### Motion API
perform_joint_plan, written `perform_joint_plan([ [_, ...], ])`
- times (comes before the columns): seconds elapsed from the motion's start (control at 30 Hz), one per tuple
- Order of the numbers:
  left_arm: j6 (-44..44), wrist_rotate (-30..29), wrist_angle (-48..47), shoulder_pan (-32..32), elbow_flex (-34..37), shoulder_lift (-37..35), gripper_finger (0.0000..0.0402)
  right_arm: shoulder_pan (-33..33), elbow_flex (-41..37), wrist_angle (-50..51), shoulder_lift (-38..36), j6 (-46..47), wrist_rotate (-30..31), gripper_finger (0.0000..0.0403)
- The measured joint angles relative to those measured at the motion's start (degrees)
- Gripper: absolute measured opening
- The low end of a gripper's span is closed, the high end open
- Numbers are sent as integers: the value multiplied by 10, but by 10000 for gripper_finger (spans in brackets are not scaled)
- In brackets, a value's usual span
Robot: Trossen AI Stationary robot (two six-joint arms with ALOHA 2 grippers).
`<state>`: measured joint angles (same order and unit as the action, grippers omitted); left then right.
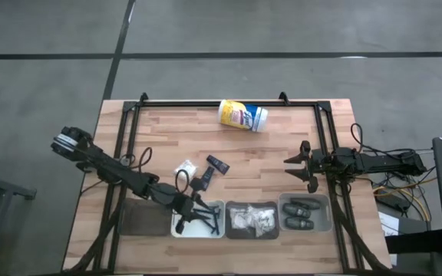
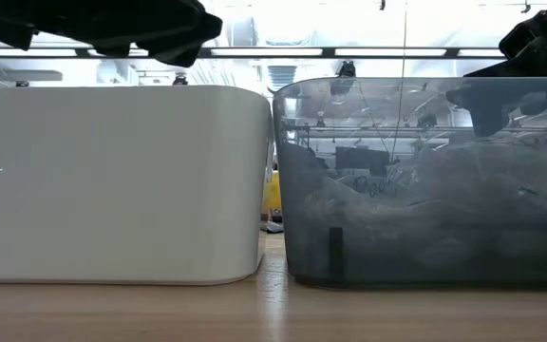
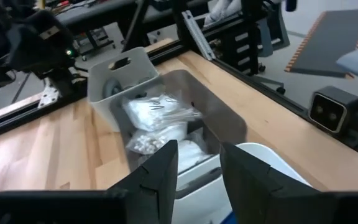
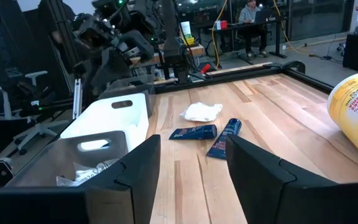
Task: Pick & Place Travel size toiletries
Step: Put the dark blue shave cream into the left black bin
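Now hovering over the white bin (image 1: 198, 218) with the left end effector (image 1: 194, 215), fingers (image 3: 163, 171) spread and pinching nothing. Sitting just beyond that end effector, seen from its wrist: the smoky clear bin (image 3: 225, 118) holding white crinkly packets (image 3: 157, 115), then a further grey bin (image 3: 126, 71) with a dark oval pod (image 3: 112, 89) inside. Lying on the tabletop (image 1: 267, 157) just behind the left end effector, away from the bins: a white packet (image 1: 184, 169) and two small black tubes (image 1: 219, 165), one nearer at (image 1: 202, 181). Waiting well apart to the right, above the tabletop's right side, the right end effector (image 1: 301, 169), fingers (image 4: 138, 168) likewise spread and carrying nothing. Showing ahead of that end effector in its wrist view: the two tubes (image 4: 193, 132) and (image 4: 224, 138) lying side by side, nearly touching, with the packet (image 4: 201, 112) just past them. Resting close beside the right end effector toward the bin row, the grey bin (image 1: 305, 215) with three dark oval pods (image 1: 299, 207). Lying on its side farther off, near the tabletop's far edge, a yellow-and-white canister (image 1: 242, 116).
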<state>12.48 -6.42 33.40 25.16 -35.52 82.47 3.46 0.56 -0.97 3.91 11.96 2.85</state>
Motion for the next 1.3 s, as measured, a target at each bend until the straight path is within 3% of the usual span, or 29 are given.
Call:
perform_joint_plan([
  [0.33,-34,67,-6,-63,0,-2,126,0,0,0,0,0,0,195],
  [0.6,-58,75,-9,-103,0,-3,126,0,0,0,0,0,0,200],
  [1.3,-159,104,-9,-199,0,-3,126,0,0,0,0,0,0,139],
])
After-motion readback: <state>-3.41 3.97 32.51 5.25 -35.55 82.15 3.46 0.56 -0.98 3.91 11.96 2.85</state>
